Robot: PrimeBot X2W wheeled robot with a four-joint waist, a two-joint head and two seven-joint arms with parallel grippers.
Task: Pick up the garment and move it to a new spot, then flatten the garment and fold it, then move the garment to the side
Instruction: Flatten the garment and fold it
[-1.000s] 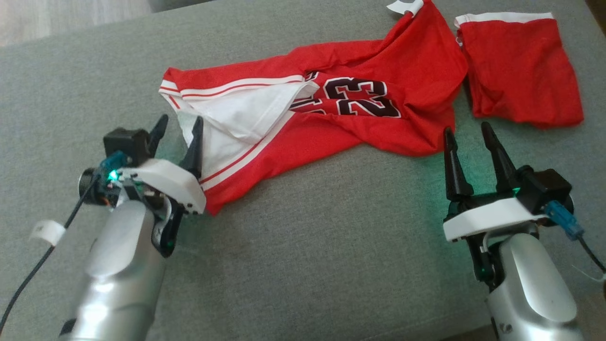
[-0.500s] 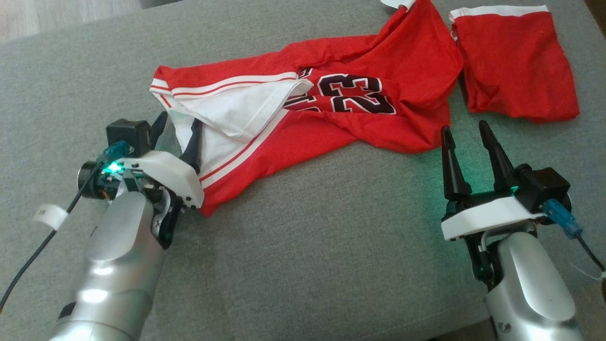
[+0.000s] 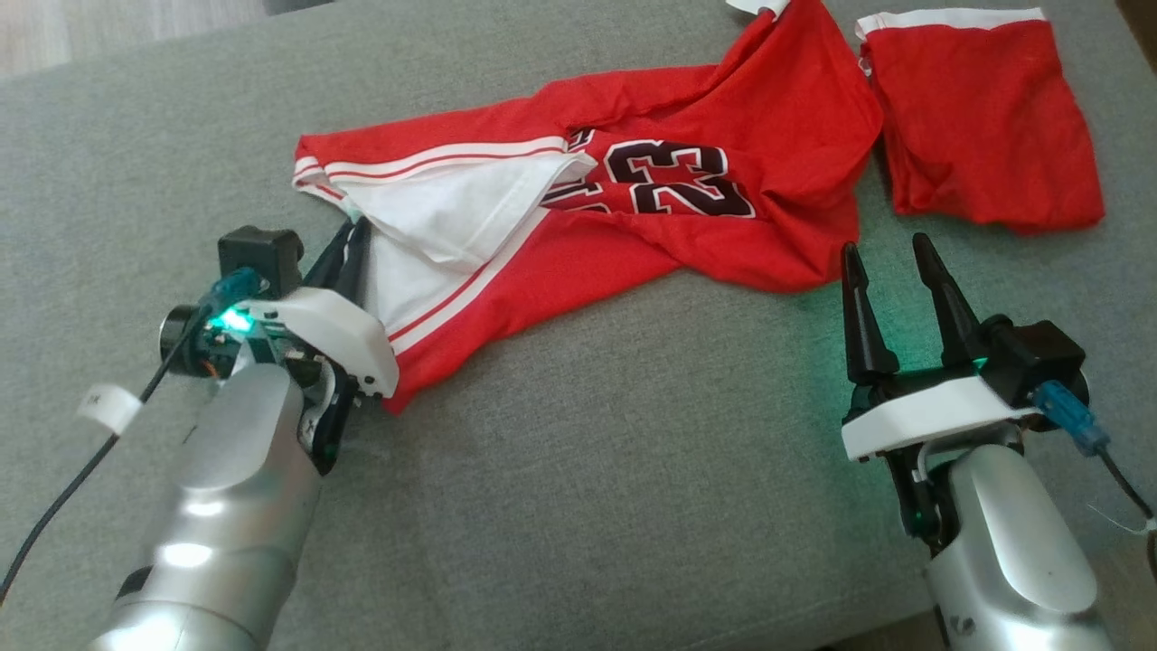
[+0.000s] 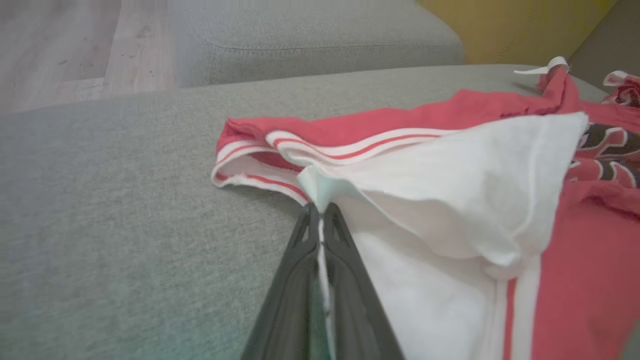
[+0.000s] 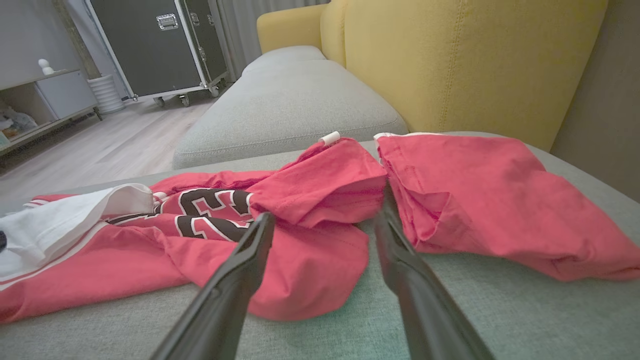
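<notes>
Our left gripper (image 3: 351, 237) clamps the jersey (image 3: 578, 262) by its white hem; right gripper (image 3: 884, 251) wide, empty. Limp, light cloth: we'd pinch its red edge too.

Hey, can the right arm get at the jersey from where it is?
Probably yes: the right gripper stands open just short of the near edge of the jersey, with bare cushion between them.
</notes>
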